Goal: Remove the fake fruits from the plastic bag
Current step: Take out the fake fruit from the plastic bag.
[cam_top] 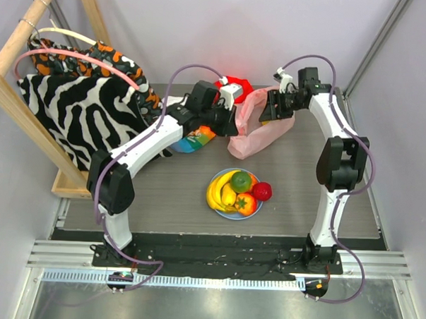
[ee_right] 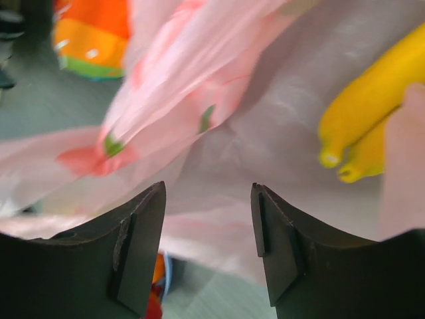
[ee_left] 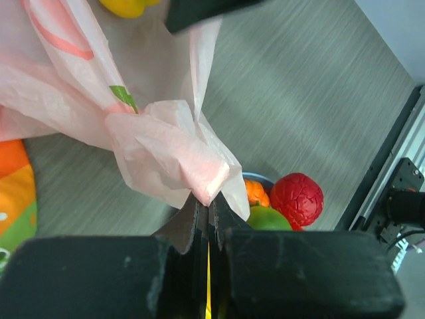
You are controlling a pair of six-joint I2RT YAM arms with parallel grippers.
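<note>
Nearest the arm bases, a round light-blue plate [cam_top: 235, 218] is seen on the grey table [cam_top: 169, 193]. Several fake fruits are gathered on it, touching one another, among them a banana bunch [cam_top: 222, 192] on the left, a green fruit [cam_top: 241, 180] at the far side, an orange-red fruit [cam_top: 246, 203] at the near side, and a red fruit [cam_top: 262, 191] at the right rim.

Beyond the plate, the pink plastic bag [cam_top: 260, 130] is found, crumpled, near the middle of the table, towards the right. It is reached by both arms from either side.

The left gripper [ee_left: 207, 206] is pressed fully together, and a bunched fold of the bag's edge is pinched between its fingers. In the left wrist view the fold is seen standing up from the fingertips, with the plate's fruits showing past it.

The right gripper [ee_right: 208, 188] is seen at the bag's right end, its fingers partly apart. Nothing is caught between them; whether the film is touched cannot be told. Past the fingers, yellow bananas [ee_right: 372, 100] are seen inside the bag.

A rainbow-striped cloth [cam_top: 196, 139] is partly covered by the left arm. Farther back, a red cloth [cam_top: 234, 86] is seen behind the bag. At the far left, a zebra-patterned cloth [cam_top: 74, 107] is draped over a wooden rack [cam_top: 12, 59].
</note>
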